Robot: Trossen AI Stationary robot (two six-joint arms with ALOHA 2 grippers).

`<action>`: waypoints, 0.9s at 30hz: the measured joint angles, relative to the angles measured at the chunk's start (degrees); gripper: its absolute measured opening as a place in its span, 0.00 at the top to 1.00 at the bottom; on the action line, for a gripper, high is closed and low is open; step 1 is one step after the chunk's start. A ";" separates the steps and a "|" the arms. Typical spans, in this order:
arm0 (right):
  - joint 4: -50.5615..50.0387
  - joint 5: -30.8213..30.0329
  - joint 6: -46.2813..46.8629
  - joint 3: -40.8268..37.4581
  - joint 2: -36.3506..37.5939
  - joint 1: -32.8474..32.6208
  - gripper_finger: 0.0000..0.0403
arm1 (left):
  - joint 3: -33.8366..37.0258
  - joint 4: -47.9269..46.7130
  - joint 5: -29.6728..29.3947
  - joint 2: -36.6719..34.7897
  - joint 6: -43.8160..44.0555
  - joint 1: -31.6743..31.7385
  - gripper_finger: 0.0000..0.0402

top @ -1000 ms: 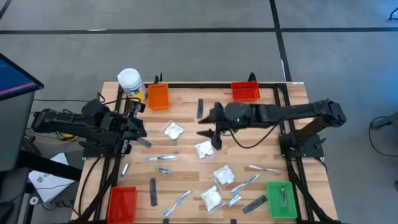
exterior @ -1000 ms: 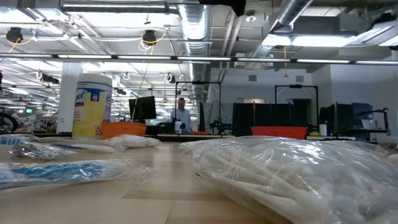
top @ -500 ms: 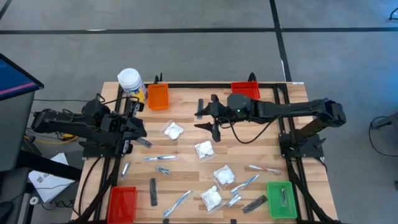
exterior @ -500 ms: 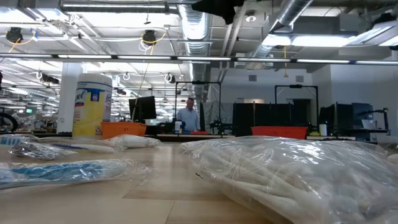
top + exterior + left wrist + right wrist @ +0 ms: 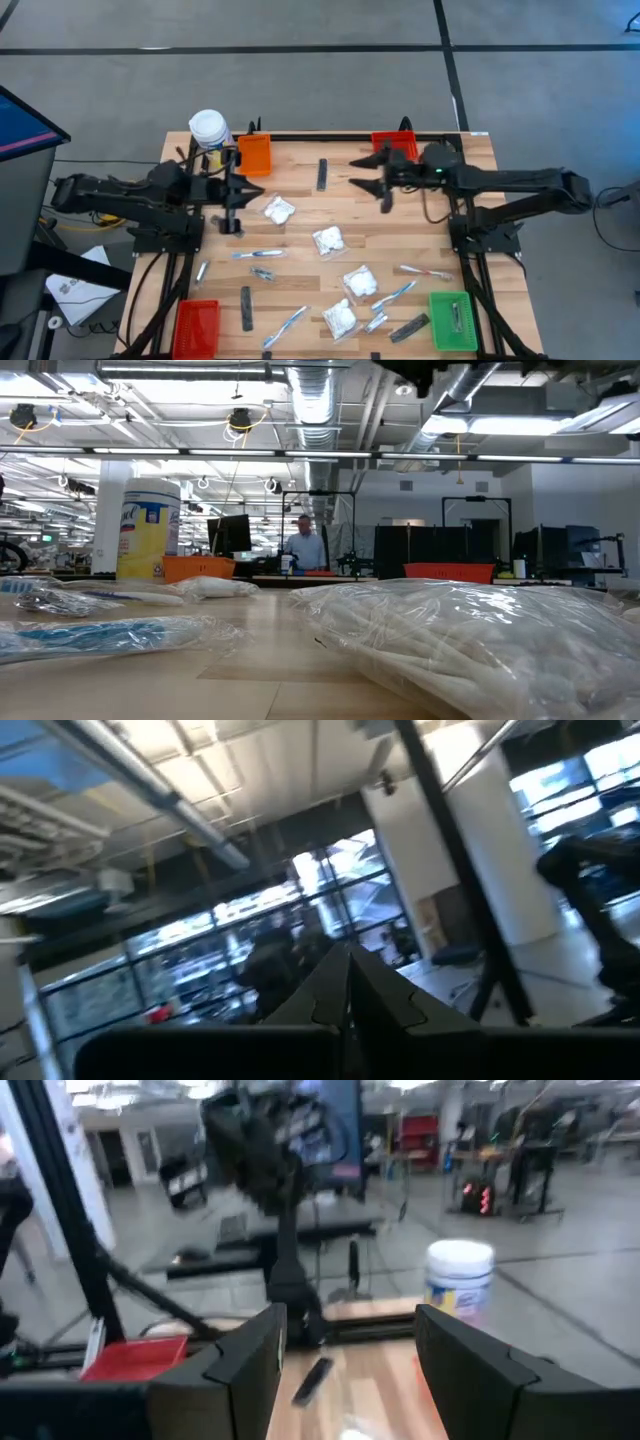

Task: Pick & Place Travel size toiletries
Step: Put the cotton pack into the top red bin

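The toiletries lie loose on the wooden table (image 5: 300, 290): white packets (image 5: 278, 209) (image 5: 328, 240) (image 5: 360, 281), toothbrushes (image 5: 262, 255) (image 5: 424, 270), dark bars (image 5: 322, 174) (image 5: 246, 307). In the low view one packet (image 5: 470, 640) lies close up. My right gripper (image 5: 362, 171) hangs open above the far right of the table, pointing left beside the red bin (image 5: 395, 147), with nothing between its fingers (image 5: 250, 1365). At the left edge my left gripper (image 5: 240, 195) is shut and empty, and its fingers (image 5: 348, 995) tip upward.
An orange bin (image 5: 254, 155) and a white-capped jar (image 5: 210, 130) stand at the far left. A red bin (image 5: 197, 325) sits at the near left and a green bin (image 5: 452, 320), with an item inside, at the near right. A person (image 5: 305, 547) stands far behind the table.
My right gripper has drawn back from above the middle packets toward the table's far right, beside the red bin, and has come up to level, staying open. My left gripper has swung to point toward the table's middle and tipped upward. The toiletries have not moved.
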State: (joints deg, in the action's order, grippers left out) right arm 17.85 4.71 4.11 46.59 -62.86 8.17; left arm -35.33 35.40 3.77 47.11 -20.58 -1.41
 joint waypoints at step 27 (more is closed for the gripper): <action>-4.70 -0.03 0.46 -3.65 7.31 0.49 0.47 | -16.62 -33.28 -9.80 21.82 2.91 2.25 0.98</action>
State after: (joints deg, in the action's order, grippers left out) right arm 13.16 4.69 4.57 42.94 -55.55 8.66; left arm -51.95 2.12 -6.02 68.93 -17.67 0.84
